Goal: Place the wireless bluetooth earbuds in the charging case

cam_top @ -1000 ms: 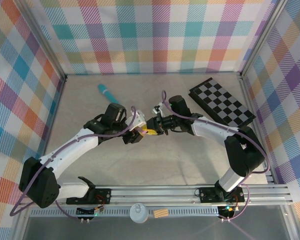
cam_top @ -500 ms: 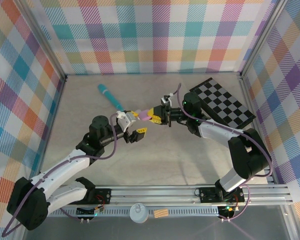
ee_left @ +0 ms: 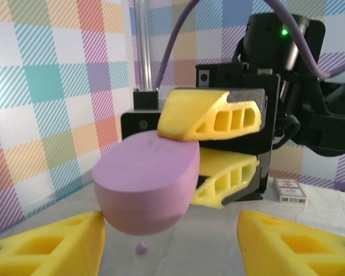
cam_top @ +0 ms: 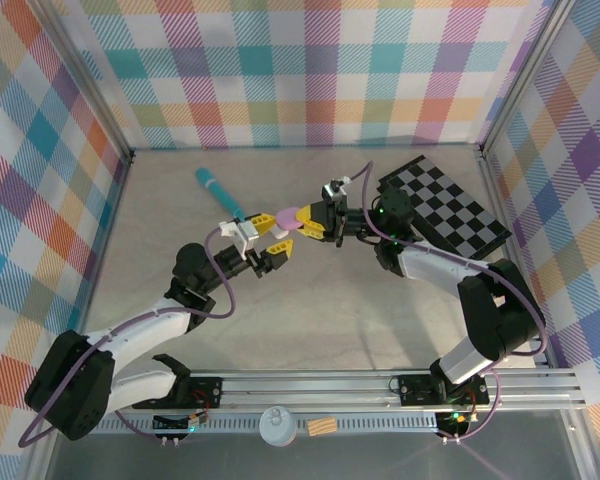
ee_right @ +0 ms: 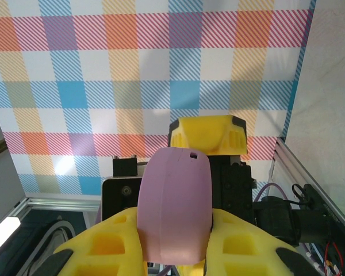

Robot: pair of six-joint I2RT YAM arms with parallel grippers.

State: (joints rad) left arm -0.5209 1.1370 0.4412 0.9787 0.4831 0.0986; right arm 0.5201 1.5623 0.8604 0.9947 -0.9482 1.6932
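Both hands have shifted toward the back wall; right hand (cam_top: 307,222) stays clamped on the purple case (cam_top: 294,218), left hand (cam_top: 270,235) faces it, fingers apart.

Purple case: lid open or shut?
Shut. The purple case, clamped in the right gripper, shows only a thin closed seam, no gap.

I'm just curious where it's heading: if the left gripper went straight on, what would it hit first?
Most likely the purple case, pinched in the right gripper. It sits straight ahead, between the open fingers of the left gripper, though how far off is hard to judge.
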